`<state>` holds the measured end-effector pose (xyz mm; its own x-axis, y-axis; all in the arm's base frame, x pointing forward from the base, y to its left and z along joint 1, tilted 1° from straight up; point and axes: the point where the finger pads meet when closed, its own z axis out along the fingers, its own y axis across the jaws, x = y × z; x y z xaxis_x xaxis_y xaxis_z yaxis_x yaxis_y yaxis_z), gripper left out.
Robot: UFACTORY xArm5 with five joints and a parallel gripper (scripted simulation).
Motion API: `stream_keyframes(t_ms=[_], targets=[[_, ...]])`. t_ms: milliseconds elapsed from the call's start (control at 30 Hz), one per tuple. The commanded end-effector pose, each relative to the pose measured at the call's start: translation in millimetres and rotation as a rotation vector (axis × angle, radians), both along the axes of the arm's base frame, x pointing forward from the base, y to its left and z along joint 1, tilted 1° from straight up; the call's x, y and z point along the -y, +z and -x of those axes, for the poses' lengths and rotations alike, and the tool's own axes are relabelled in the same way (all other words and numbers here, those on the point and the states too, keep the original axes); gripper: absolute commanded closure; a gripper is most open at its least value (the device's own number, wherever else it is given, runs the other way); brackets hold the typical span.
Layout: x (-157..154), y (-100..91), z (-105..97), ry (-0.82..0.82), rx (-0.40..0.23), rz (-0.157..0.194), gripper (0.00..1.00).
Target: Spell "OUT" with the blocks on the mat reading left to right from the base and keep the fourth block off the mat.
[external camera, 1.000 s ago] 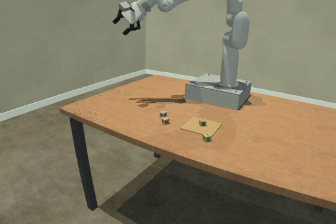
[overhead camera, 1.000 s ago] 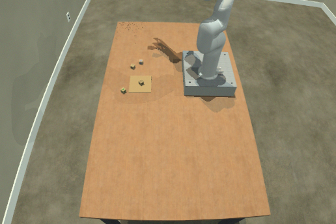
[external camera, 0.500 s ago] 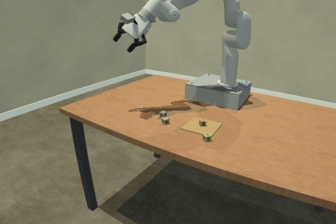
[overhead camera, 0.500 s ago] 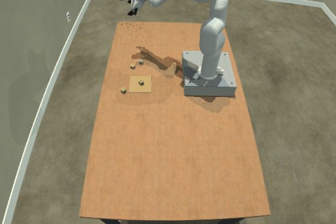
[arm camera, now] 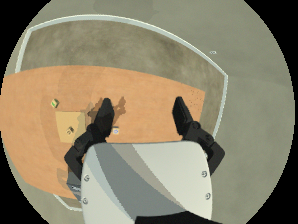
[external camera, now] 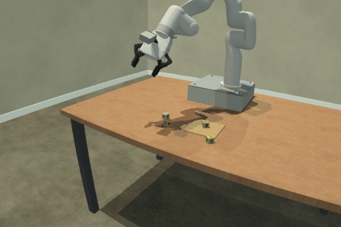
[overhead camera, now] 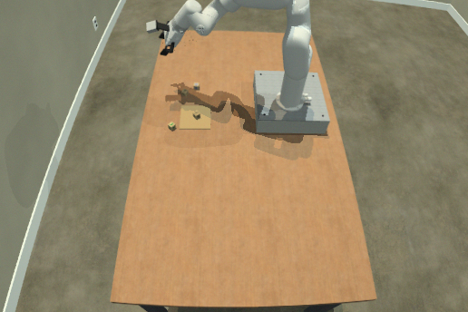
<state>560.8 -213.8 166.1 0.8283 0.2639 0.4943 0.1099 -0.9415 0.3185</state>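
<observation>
The table (overhead camera: 245,214) carries the mat (overhead camera: 203,124) near the base (overhead camera: 317,116). One block (overhead camera: 197,115) lies on the mat; three lie off it: one (overhead camera: 172,126) just beside its edge, two (overhead camera: 196,86) (overhead camera: 183,92) apart on the far side. The gripper (external camera: 151,63) hangs high above the table's far edge, fingers fully spread, holding nothing. The blocks lie below and toward the base; open room surrounds them. Letters are unreadable.
</observation>
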Motion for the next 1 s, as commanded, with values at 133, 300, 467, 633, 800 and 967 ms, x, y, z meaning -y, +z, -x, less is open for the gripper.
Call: stream_keyframes(t_ms=[133, 300, 467, 633, 800, 967], targets=[[-96, -37.9, -25, 0.046, -0.014, -0.091, 0.0], [-159, -62.9, -26, 0.075, -0.038, -0.144, 0.0], [-208, -82.7, -22, 0.096, -0.062, -0.183, 0.0], [-266, -106.2, -10, 0.121, -0.094, -0.225, 0.0], [-289, -115.5, -4, 0.13, -0.109, -0.241, 0.0], [-289, -115.5, -4, 0.13, -0.109, -0.241, 0.0]])
